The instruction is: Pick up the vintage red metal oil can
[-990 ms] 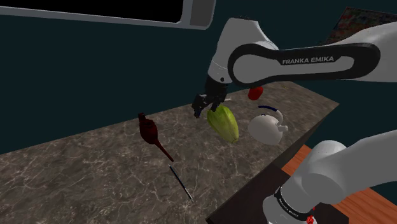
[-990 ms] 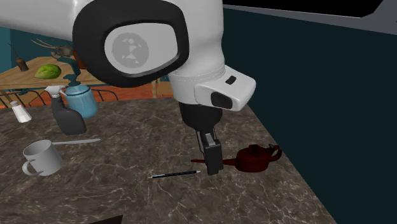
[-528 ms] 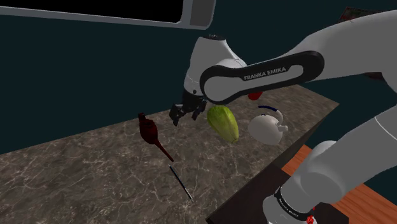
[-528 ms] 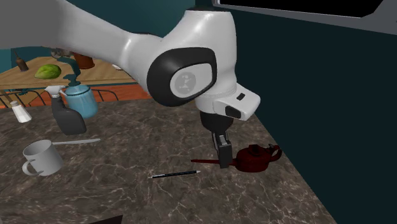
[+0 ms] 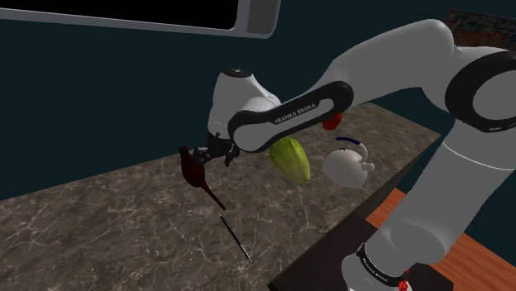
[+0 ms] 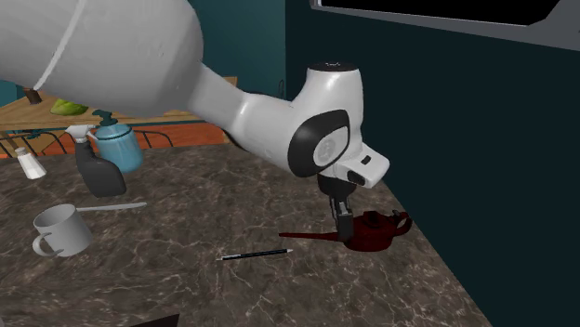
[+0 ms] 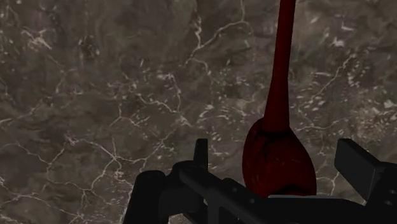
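The dark red oil can [image 5: 192, 169] lies on the marble counter [image 5: 99, 223], its long thin spout [image 5: 217, 201] pointing toward the front edge. In the second exterior view the can [image 6: 375, 231] sits near the counter's right end, by the dark wall. My black gripper [image 5: 203, 155] hangs right at the can's body, seen just left of it in the second exterior view [image 6: 345, 224]. In the wrist view the gripper [image 7: 280, 156] is open. The can's rounded body [image 7: 280, 167] lies between the fingers [image 7: 201, 153], with a gap on each side.
A black pen [image 5: 236, 237] lies in front of the spout. A green fruit [image 5: 291, 159], a white teapot [image 5: 346, 165] and a small red item [image 5: 332, 121] stand toward the shoulder view's right. A white mug [image 6: 60, 229], a grey spray bottle [image 6: 98, 167] and a blue kettle [image 6: 119, 144] stand at the other end.
The arm has swung from over the green fruit toward the shoulder view's left and come down, so the gripper now straddles the oil can. The can has not moved.
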Robot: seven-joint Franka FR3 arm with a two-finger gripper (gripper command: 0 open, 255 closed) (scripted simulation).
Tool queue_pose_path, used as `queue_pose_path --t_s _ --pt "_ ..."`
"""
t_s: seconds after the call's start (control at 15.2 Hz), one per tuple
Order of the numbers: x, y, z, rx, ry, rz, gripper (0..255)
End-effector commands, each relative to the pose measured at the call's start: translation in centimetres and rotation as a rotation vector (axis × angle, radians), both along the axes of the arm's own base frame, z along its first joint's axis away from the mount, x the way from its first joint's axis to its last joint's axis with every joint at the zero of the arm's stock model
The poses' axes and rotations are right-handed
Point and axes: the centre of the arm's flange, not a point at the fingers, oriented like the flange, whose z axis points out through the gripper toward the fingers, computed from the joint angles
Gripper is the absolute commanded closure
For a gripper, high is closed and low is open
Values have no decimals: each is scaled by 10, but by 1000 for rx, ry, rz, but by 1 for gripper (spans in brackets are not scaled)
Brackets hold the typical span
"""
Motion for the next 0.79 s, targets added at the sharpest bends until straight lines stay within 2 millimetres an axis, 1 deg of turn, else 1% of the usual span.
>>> queue_pose_path --t_s 0.0,0.13,0.2,0.59,0.66,0.73 --pt "16 13 -17 4 -4 -24 0" --pt "33 25 -33 7 -6 -46 0" --pt "36 27 -36 8 -7 -50 0" --pt "36 27 -67 8 -7 -50 0" --pt "36 27 -76 8 -7 -50 0" --pt "36 27 -76 8 -7 -50 0"
